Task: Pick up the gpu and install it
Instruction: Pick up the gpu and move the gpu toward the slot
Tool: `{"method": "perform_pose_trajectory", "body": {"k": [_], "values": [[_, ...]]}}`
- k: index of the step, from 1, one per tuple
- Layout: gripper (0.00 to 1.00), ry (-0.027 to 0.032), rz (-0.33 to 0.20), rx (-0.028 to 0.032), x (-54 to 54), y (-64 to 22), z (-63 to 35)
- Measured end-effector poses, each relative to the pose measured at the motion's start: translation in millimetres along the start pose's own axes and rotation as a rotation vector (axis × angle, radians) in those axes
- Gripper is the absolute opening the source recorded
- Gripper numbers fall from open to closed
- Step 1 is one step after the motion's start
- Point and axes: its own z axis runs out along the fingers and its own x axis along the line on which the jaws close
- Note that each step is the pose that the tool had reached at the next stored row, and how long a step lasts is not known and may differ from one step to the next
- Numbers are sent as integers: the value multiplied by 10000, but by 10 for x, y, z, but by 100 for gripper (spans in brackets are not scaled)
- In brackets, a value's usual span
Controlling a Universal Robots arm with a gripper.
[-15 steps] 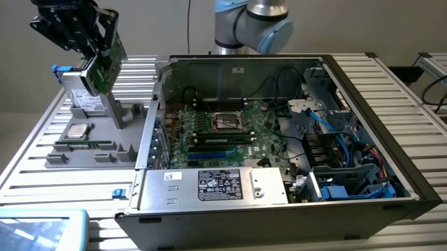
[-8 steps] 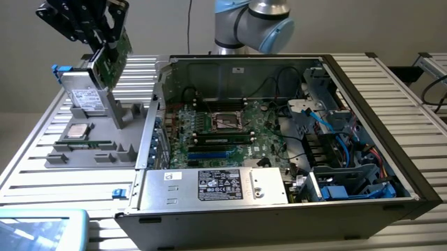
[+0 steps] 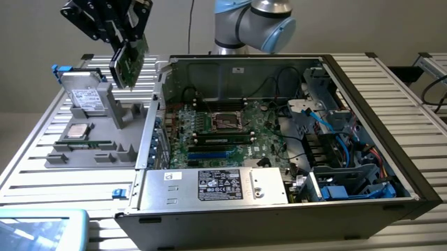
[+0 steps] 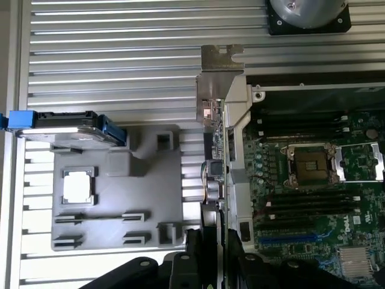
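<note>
Tray (image 3: pixel 84 152) and hard drive (image 3: pixel 87 97) at nine o'clock, computer case (image 3: pixel 209 73) at three; my tool (image 3: pixel 125 39) grips the raised gpu (image 3: pixel 130 65).

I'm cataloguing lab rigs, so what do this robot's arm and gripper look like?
The arm has silver-grey tubular segments with light blue caps on its rounded joints. Its round silver base sits on a black mounting plate. The gripper is matt black, built of angular linkage bars. I can't read any markings on either.
</note>
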Motion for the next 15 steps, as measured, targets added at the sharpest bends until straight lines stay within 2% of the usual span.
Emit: {"method": "perform_pose_trajectory", "body": {"k": [15], "values": [[29, 20, 5, -6, -680, 13, 29]]}}
